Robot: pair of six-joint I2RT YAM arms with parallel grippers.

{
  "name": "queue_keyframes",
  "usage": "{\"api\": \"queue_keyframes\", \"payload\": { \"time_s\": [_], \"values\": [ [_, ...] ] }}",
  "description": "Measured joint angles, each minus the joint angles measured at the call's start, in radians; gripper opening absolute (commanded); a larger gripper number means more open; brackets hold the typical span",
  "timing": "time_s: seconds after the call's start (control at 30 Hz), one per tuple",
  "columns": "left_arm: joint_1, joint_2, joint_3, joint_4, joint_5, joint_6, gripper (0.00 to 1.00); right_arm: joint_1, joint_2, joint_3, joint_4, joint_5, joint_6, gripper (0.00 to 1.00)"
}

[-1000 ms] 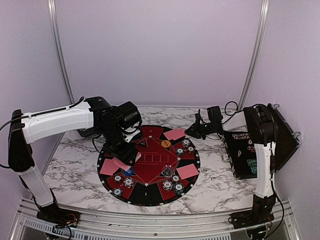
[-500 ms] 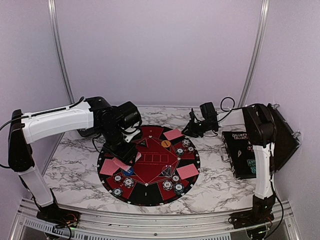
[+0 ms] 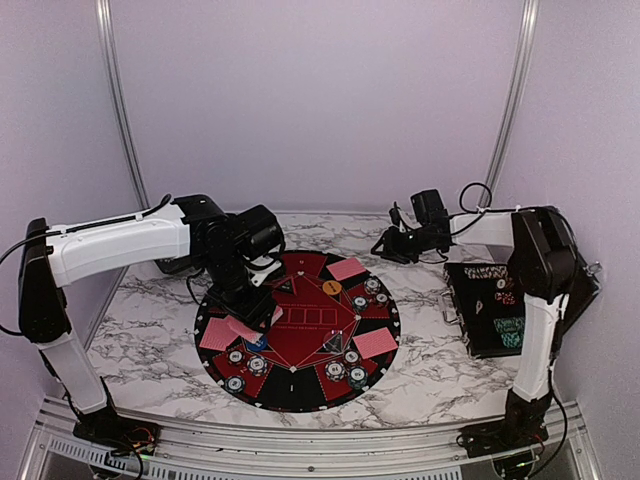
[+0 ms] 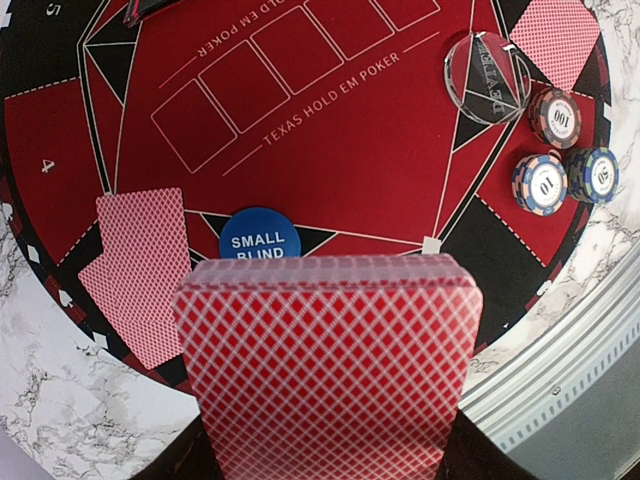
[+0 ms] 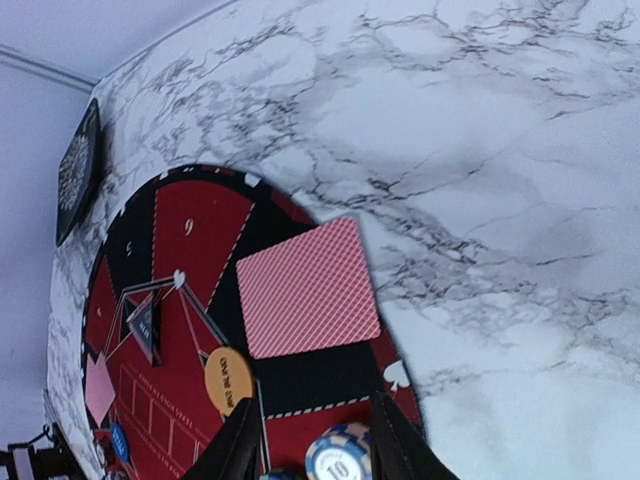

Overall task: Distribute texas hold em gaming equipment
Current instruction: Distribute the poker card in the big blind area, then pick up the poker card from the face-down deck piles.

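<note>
Robot lab cell, lilac walls [image 3: 320, 100], aluminium frame [image 3: 118, 110], marble-pattern tabletop [image 3: 430, 375]

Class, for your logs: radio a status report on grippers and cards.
Left gripper shut on card deck above mat. Right gripper open, empty, near a dealt card. Small-blind marker lies just ahead of deck.

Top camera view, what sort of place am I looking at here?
Likely a robot lab enclosure: plain lilac walls, aluminium frame posts, and a marble-patterned table with a left arm and right arm bolted at its near edge.
</note>
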Motion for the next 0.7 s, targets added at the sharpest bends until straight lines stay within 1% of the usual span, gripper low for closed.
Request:
{"api": "queue_keyframes", "payload": {
  "time_s": [0.2,0.4,0.5,0.7],
  "values": [
    [0.0,0.0,0.0,0.0,0.0,0.0,0.53,0.031,-0.142,-0.149,0.105,-0.097,0.074,0.46],
    [-0.001,0.0,0.0,0.0,0.0,0.0,0.53,0.126,-0.208,-0.287,0.248,-0.206,0.185,0.56],
    [-0.003,0.0,0.004,-0.002,0.0,0.0,0.53,0.198,-0.217,-0.311,0.296,-0.242,0.237,0.61],
    [-0.01,0.001,0.004,-0.002,0.0,0.0,0.53,0.317,-0.217,-0.313,0.402,-0.287,0.325,0.65]
  ]
}}
